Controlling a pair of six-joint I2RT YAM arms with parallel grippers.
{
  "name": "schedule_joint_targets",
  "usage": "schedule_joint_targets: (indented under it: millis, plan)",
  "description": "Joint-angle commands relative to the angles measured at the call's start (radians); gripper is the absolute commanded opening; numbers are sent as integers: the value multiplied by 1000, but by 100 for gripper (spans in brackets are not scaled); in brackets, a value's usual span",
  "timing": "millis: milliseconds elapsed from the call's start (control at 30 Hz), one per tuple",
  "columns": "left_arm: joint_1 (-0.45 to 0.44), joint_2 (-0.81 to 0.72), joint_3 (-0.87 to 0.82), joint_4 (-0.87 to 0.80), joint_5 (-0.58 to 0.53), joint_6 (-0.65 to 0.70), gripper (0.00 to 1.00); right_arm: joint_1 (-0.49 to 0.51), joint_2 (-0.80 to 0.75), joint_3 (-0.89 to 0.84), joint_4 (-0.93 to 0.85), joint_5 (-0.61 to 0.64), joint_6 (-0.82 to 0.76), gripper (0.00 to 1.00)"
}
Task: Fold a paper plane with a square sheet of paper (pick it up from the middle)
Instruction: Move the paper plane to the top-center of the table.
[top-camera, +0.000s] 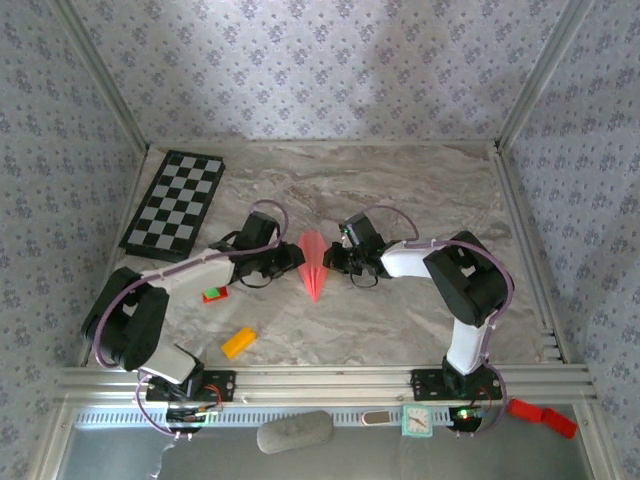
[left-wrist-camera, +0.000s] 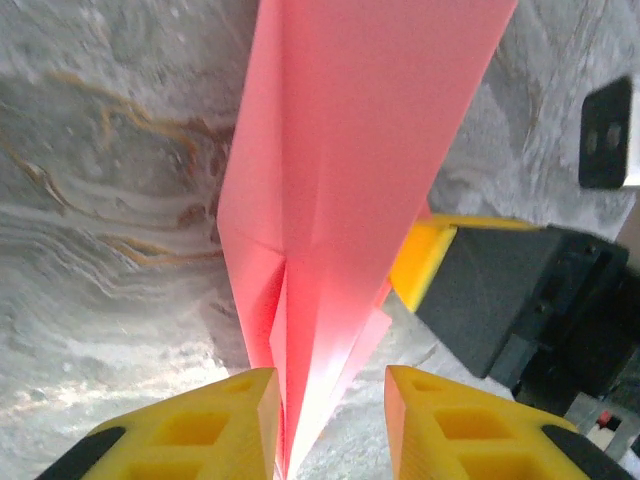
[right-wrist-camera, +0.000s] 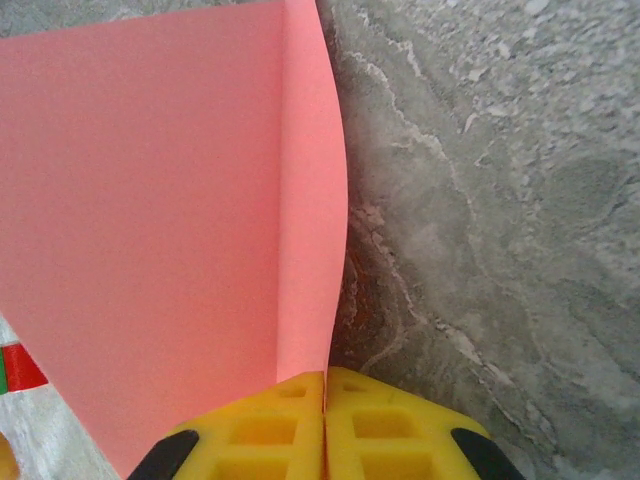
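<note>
- From above, the paper plane lies on the marble table with its tip towards my bases. It sits between my left gripper and my right gripper, each just beside it. A red-and-green block and an orange block lie nearer my left base.
- At my left wrist, my left gripper is released: its yellow fingers stand apart, and the paper plane runs down into the gap between them. A yellow finger of my right gripper shows beyond the paper.
- At my right wrist, my right gripper is clenched on a raised fold of the paper plane, pinching the paper where the pads meet.
</note>
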Motion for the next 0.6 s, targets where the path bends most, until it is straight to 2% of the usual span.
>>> schedule_joint_targets:
  millis: [0, 167, 567]
  plan:
    - [-12, 12, -4, 15, 18, -3, 35, -4, -4, 9, -16, -10, 11, 9]
    - [-18, 56, -2, 56, 55, -20, 36, -3, 0, 11, -18, -10, 11, 9]
    - [-34, 114, 38, 32, 47, -16, 33, -3, 2, 17, -28, -9, 10, 9]
